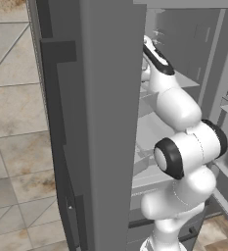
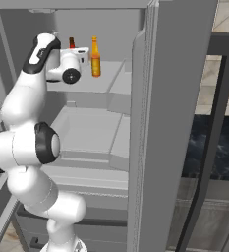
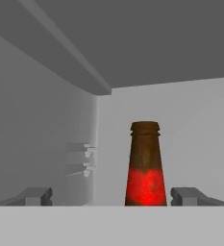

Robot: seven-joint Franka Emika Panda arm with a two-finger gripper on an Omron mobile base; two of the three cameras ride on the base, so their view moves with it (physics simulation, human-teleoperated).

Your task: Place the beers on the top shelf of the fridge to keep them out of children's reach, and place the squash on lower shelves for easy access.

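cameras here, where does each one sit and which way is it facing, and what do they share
Left base view: behind the arm's left, facing the fridge past its open door edge; white arm links show.
Right base view: behind the arm's right, facing the top shelf with the amber bottle; arm and claw show.
Hand view: on the hand, facing the brown bottle between open claw tips.
Shared: right base and hand views both show the brown bottle.

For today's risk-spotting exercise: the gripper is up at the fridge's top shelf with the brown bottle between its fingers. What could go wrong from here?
1. The open gripper flanks the brown bottle; pulling back crookedly could tip it.
2. The amber bottle stands just beside the hand on the top shelf; a sideways swing might knock it.
3. The arm works beside the fridge door edge, so a wide retreat could strike it.
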